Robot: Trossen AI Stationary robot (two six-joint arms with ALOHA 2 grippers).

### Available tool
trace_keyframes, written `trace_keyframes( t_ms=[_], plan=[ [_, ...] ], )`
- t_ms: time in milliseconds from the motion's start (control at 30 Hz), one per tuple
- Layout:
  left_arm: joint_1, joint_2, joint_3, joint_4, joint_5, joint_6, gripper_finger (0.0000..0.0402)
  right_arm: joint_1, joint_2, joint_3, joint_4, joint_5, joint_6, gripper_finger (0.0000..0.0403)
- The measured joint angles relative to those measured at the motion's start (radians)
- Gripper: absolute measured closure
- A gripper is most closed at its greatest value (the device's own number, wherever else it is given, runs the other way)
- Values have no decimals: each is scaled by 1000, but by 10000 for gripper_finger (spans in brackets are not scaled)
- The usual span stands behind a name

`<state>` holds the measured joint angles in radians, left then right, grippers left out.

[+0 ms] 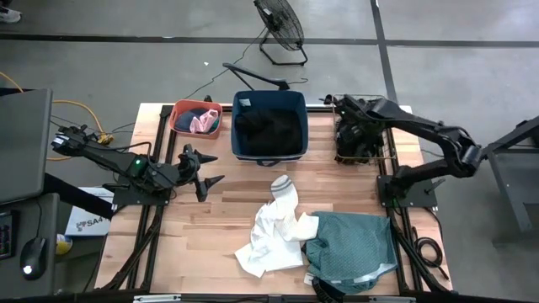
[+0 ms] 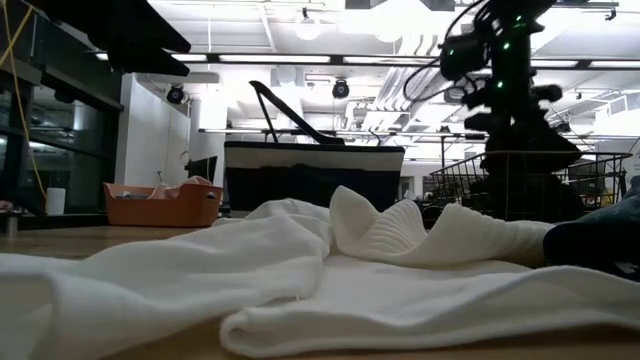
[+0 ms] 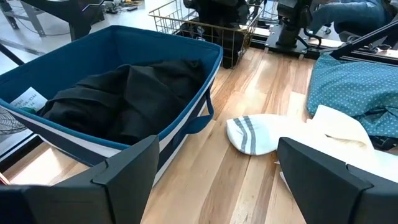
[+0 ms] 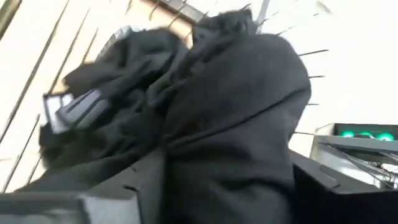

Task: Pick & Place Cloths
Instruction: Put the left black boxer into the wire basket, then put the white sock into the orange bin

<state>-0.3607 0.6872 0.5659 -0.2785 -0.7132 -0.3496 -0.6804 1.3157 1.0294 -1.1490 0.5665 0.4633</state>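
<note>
Black cloths (image 1: 271,128) lie in the navy tub (image 1: 238,126) at the table's far middle. Pink and navy cloths (image 1: 202,120) sit in the orange basin (image 1: 178,114). A white cloth (image 1: 274,231) with a striped sock end (image 3: 249,134) and a teal dotted cloth (image 1: 349,248) lie spread on the near half of the table. More black cloths (image 4: 230,106) fill a wire basket (image 1: 362,141) at the far right. My right gripper (image 4: 217,180) hangs over that heap, pointing down, open. My left gripper (image 3: 217,165) waits open at the table's left, facing the tub. My right gripper's fingers (image 4: 112,202) stand apart with a bulge of black cloth (image 4: 236,155) filling the gap between them, coming at it from above and slanting down. Whether the fingers touch the cloth I cannot tell. The cloth rests on the heap in the wire basket.
A floor fan (image 1: 280,25) stands beyond the table's far edge. A monitor (image 1: 21,143) and a mouse (image 1: 32,257) sit left of the table. Bare wood (image 1: 227,202) lies between my left gripper and the white cloth.
</note>
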Motion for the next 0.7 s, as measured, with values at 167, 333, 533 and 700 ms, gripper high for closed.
trace_keyframes(
  t_ms=[167,333,533,700],
  plan=[
    [0,0,0,0,0,0,83,0,-90,0,2,65,30,146],
    [0,0,0,0,0,0,83,0,-145,0,8,115,32,148],
    [0,0,0,0,0,0,83,0,-202,0,26,110,32,155],
    [0,0,0,-1,0,-25,83,14,-253,0,23,-127,31,164]
  ],
)
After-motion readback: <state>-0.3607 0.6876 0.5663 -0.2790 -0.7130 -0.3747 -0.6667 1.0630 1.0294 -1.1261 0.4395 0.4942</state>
